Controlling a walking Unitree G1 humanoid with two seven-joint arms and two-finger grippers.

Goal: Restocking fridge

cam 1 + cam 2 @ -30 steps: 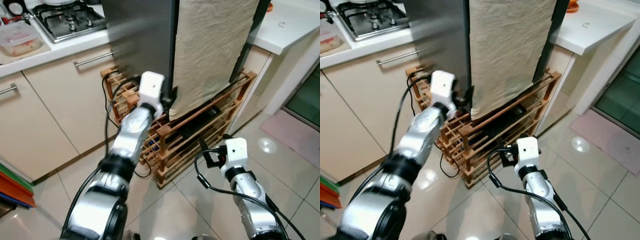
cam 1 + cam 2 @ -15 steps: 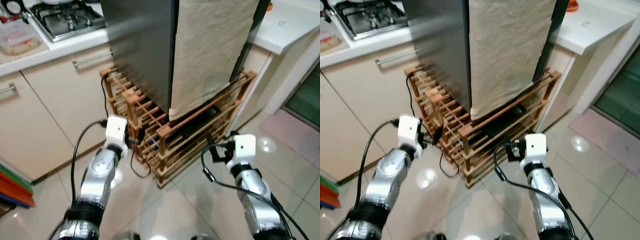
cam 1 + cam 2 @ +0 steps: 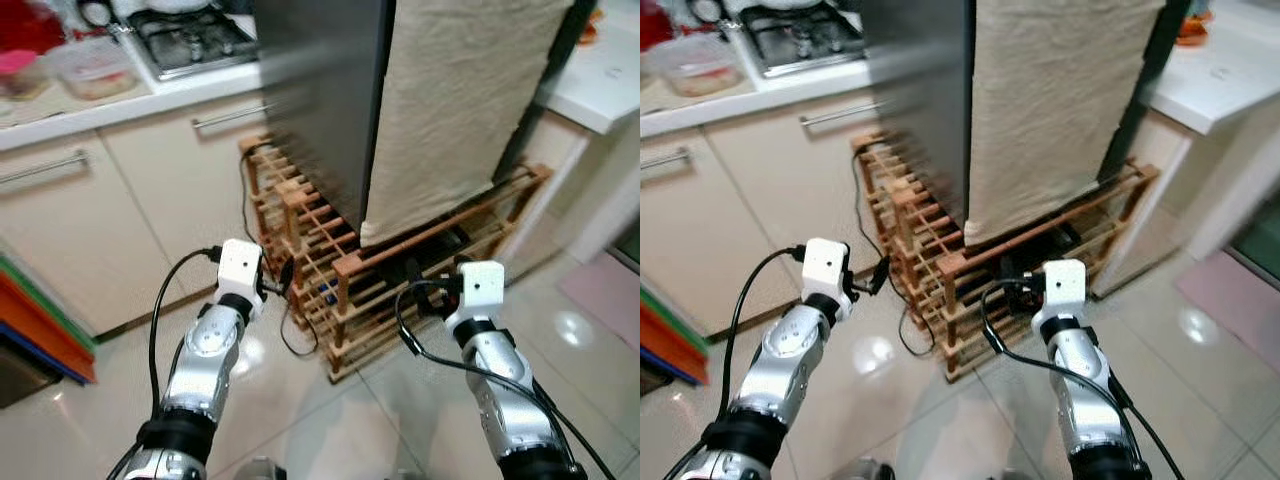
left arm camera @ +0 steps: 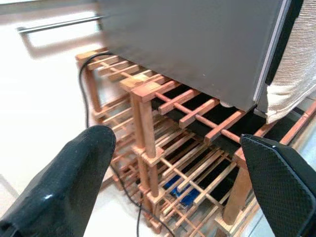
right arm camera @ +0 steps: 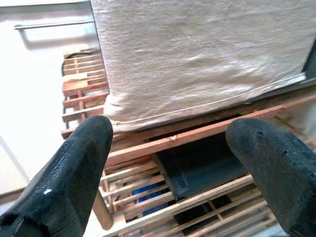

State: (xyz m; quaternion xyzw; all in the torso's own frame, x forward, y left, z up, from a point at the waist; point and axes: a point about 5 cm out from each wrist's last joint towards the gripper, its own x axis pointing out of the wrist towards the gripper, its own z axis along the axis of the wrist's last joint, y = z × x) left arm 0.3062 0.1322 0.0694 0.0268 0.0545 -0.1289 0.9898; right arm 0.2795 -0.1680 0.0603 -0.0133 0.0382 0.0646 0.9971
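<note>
claws wide open, empty: left claw [image 4: 177,182], right claw [image 5: 173,168].

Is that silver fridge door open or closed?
Closed: the fridge door sits flush, and both open grippers are clear of it.

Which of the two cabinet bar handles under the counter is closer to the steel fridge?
The bar handle just below the gas hob is closer; it nearly reaches the fridge. The other handle sits on the far-left cabinet front.

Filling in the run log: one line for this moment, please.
task: restock fridge | left gripper: open, empty, low before wooden rack | right gripper: open, empty | fridge: shut, cloth draped over front
</note>
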